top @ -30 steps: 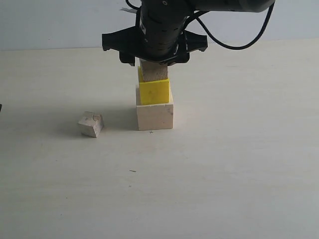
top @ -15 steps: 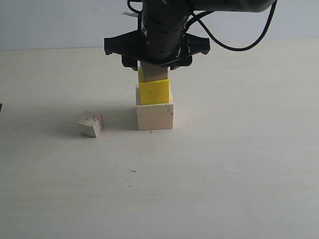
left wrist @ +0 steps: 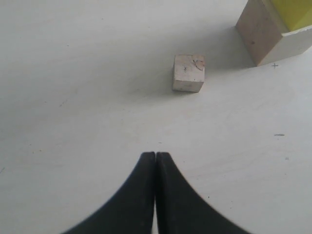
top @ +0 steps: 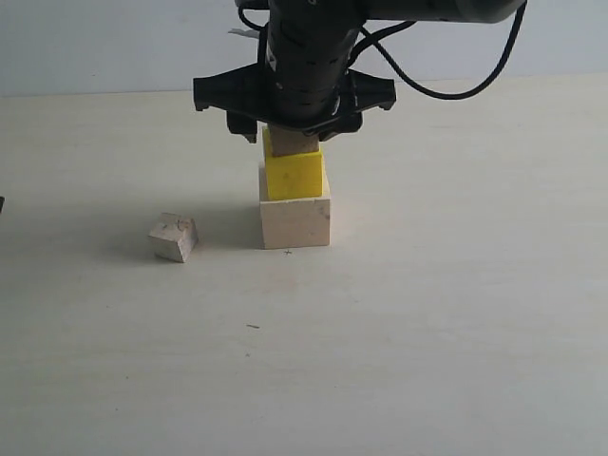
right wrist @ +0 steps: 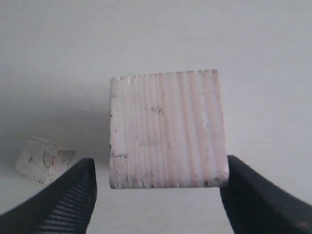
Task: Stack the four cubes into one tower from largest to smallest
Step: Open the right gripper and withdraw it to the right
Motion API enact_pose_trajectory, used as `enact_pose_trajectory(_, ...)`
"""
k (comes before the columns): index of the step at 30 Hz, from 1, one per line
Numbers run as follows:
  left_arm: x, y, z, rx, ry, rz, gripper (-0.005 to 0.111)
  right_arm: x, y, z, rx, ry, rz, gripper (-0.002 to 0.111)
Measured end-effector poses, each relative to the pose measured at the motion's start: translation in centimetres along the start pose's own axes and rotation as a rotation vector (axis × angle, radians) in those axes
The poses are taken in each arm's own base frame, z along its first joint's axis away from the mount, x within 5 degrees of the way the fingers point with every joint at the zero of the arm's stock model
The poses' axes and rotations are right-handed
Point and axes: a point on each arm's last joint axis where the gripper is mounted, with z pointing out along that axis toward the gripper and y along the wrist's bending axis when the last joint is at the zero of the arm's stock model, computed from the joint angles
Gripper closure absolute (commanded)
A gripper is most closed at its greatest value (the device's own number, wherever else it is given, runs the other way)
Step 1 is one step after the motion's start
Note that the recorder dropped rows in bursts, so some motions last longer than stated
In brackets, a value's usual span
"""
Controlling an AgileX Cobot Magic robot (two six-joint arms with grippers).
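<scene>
You've got a pale table (top: pixel 456 313) under everything. Biggest thing on it is the large pale wooden cube (top: pixel 295 220), sitting flat as the tower base near the middle of the exterior view. The bright yellow cube (top: pixel 294 177) sits right on top of it, touching and upright, a bit toward the front edge of the base. The brownish wooden cube (top: pixel 294 144) is on the yellow one as the third level; only its lower part shows in the exterior view because your right arm's black wrist covers the top. Your right gripper (top: pixel 294 125) comes down from above and straddles that brownish cube with its jaws spread wide. In the right wrist view there's a clear gap between one finger (right wrist: pixel 73 190) and the cube's side, and the other finger sits right at the cube's corner, so call it released, not grasping. The smallest pale wooden cube (top: pixel 174 237) is not stacked: it lies on the table to the left of the tower, apart from it and turned at an angle. Your left gripper (left wrist: pixel 155 157) is over bare table near the small cube, clenched, fingers pressed together with nothing between them.
</scene>
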Motion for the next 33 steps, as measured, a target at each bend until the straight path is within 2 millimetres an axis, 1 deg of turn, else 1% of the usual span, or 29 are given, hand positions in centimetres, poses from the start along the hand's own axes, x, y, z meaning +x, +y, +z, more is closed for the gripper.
enact_pose_trajectory(9, 0.0, 0.0, 0.0, 0.000, 0.000, 0.000, 0.104, 0.0, 0.0, -0.1, 0.003, 0.004, -0.009, 0.041)
enact_pose_trajectory(15, 0.0, 0.0, 0.0, 0.000, 0.000, 0.000, 0.104, -0.4, -0.4, -1.9, -0.008, -0.022, -0.014, 0.041)
enact_pose_trajectory(21, 0.0, 0.0, 0.0, 0.000, 0.000, 0.000, 0.104, -0.3, -1.2, -3.1, 0.043, 0.011, -0.047, 0.041)
enact_pose_trajectory(25, 0.0, 0.0, 0.0, 0.000, 0.000, 0.000, 0.104, -0.3, -1.6, -4.8, 0.040, 0.021, -0.104, 0.041)
enact_pose_trajectory(28, 0.0, 0.0, 0.0, 0.000, 0.000, 0.000, 0.104, -0.2, -2.1, -6.5, 0.025, 0.045, -0.140, 0.041)
enact_pose_trajectory(33, 0.1, 0.0, 0.2, 0.003, -0.009, -0.001, 0.104, 0.4, -2.9, -10.4, -0.023, 0.078, -0.221, 0.041)
